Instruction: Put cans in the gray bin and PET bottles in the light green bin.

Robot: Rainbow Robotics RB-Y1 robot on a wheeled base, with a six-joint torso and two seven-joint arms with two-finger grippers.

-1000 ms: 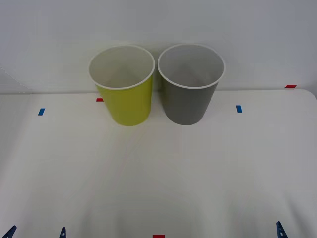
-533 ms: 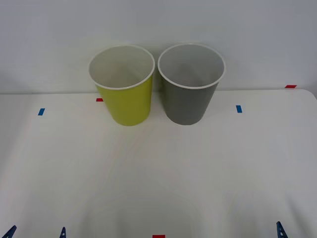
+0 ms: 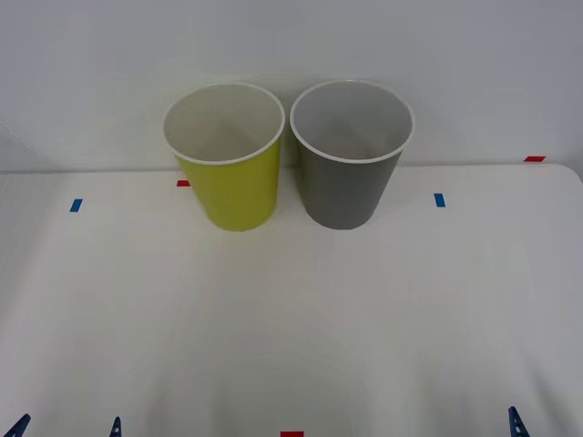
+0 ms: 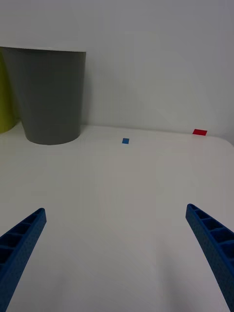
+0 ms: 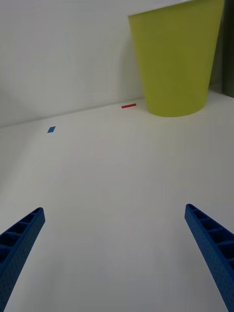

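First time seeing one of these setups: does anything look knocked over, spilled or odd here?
Nothing stands out. The light green bin and gray bin stand upright side by side at the table's far edge, undamaged. Both tools are open.

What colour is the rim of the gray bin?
White, a thin band around the gray bin's mouth; the front view shows it best.
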